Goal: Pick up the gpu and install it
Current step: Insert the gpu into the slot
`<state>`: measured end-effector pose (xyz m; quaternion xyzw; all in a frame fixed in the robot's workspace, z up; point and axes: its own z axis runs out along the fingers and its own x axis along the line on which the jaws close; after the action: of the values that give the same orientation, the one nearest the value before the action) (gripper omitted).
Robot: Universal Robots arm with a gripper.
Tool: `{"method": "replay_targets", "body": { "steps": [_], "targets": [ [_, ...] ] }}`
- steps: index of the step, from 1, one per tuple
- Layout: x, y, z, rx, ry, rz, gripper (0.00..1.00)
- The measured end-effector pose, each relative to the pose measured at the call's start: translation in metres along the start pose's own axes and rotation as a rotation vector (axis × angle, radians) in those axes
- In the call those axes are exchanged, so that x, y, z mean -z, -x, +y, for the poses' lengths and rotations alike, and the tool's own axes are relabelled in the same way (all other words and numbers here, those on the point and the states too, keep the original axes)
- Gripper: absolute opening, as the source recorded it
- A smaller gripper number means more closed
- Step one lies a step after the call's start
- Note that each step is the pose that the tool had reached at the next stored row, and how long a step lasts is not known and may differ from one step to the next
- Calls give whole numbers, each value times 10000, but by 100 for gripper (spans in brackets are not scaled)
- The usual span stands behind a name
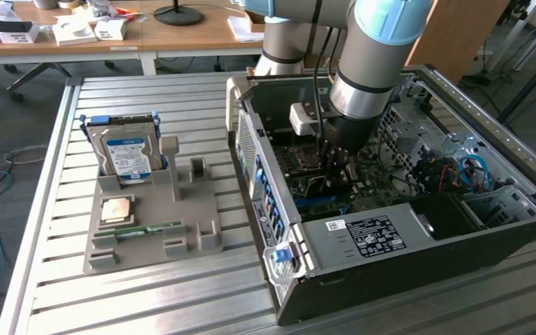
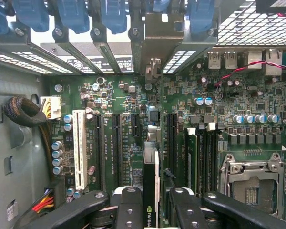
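End effector clamps gpu on edge, long axis toward rear slots.

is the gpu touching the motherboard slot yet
Cannot tell. The wrist view looks down on the gpu edge-on, so the card hides the motherboard slot beneath it. In the exterior view the gripper blocks that spot.

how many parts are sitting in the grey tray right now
3: the hard drive upright at the far end of the tray, the square chip flat in the middle, and the memory stick lying near the front edge. None seems hidden.
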<state>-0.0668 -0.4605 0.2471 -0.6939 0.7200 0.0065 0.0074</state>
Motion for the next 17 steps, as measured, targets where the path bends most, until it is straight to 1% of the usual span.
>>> {"method": "replay_targets", "body": {
  "steps": [9,13,17],
  "targets": [
    [0,0,5,13,-1,-3,26],
    [-3,-1,33,12,-1,-1,26],
    [-4,-1,42,11,0,-1,26]
  ]
}}
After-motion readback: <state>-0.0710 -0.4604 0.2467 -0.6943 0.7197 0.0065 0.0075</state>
